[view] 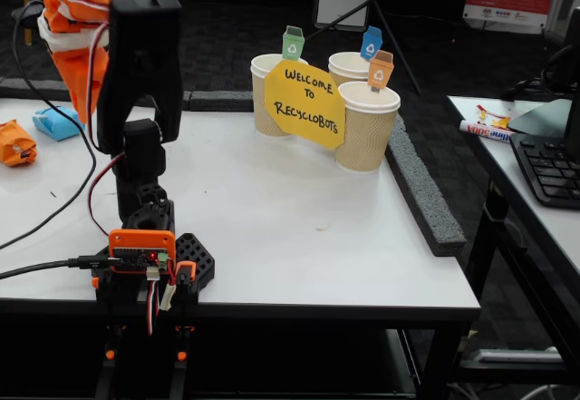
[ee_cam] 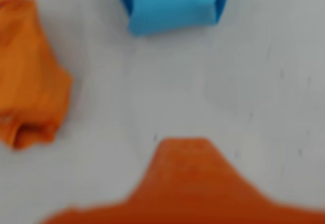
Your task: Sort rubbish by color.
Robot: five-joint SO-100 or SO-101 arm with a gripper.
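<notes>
while the gripper (ee_cam: 183,183) is hung above the table (ee_cam: 213,92), jaw state untellable, the blue wad (ee_cam: 170,3) and orange wad (ee_cam: 30,71) are left near it, well apart from the cups (view: 367,128), unsorted.

Three ribbed paper cups (view: 367,128) with small coloured bin-shaped tags (view: 380,70) on white table (view: 299,237); yellow "Welcome to Recyclobots" sign (view: 304,102) leans against them; black keyboard (view: 548,166) at right.
</notes>
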